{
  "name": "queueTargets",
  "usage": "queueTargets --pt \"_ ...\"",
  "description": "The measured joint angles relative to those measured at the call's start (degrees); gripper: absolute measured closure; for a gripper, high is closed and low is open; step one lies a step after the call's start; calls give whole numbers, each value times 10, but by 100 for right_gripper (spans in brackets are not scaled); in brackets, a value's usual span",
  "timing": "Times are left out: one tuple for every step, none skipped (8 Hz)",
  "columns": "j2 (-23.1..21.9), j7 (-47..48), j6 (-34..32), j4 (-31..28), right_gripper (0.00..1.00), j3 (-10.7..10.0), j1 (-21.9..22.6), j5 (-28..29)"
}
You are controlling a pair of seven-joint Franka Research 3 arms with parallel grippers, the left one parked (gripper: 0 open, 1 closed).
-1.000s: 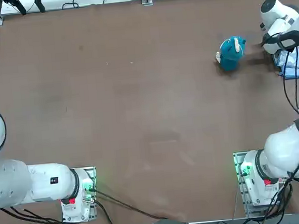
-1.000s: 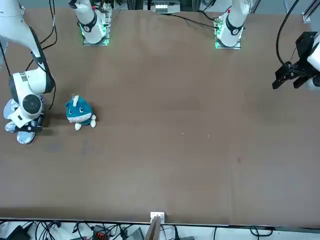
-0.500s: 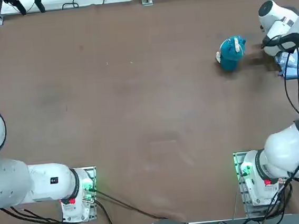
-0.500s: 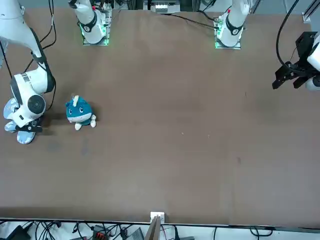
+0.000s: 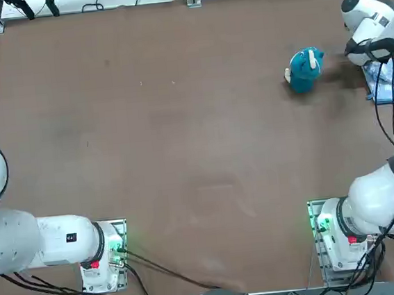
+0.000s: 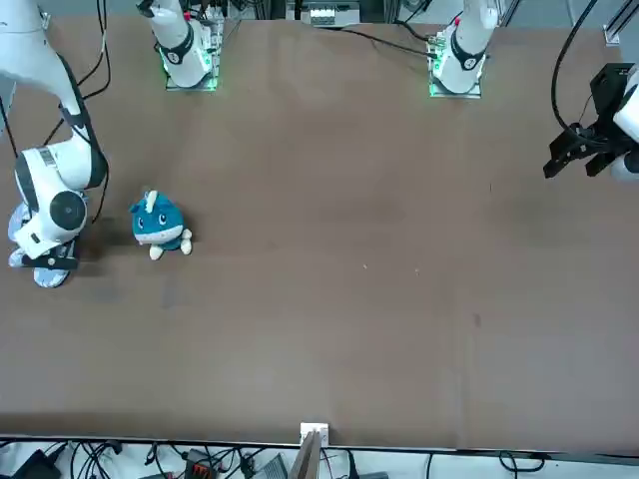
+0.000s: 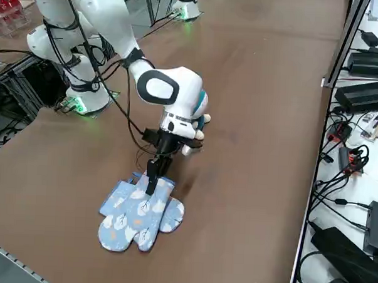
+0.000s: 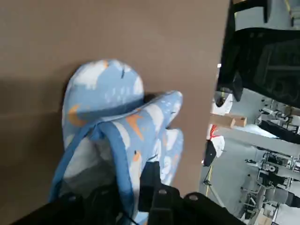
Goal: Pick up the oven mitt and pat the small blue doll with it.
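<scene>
Right side view: right gripper (image 7: pixel 152 185) clenched on the cuff of the oven mitt (image 7: pixel 128 213), left of centre in the frame, lower half. Tool comes down from above; mitt body extends below and left of the fingertips. Second mitt (image 7: pixel 173 215) pokes out just right of it, partly covered. Right wrist view agrees: cuff edge pinched, cuff mouth gaping beside the grip. Top view: small blue doll (image 5: pixel 305 69) upper right, left of the mitts and tool, apart from both.
</scene>
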Motion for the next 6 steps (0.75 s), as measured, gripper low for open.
queueTargets --pt "-16 -5 -7 3 96 5 1 15" --pt "-35 -32 -21 10 96 14 1 61" --pt "-58 -86 -48 27 96 24 2 125" --pt "-82 -149 -90 54 96 33 3 188" --pt "-102 -211 -137 85 96 40 4 242" --pt "-113 -266 -188 121 96 45 5 289"
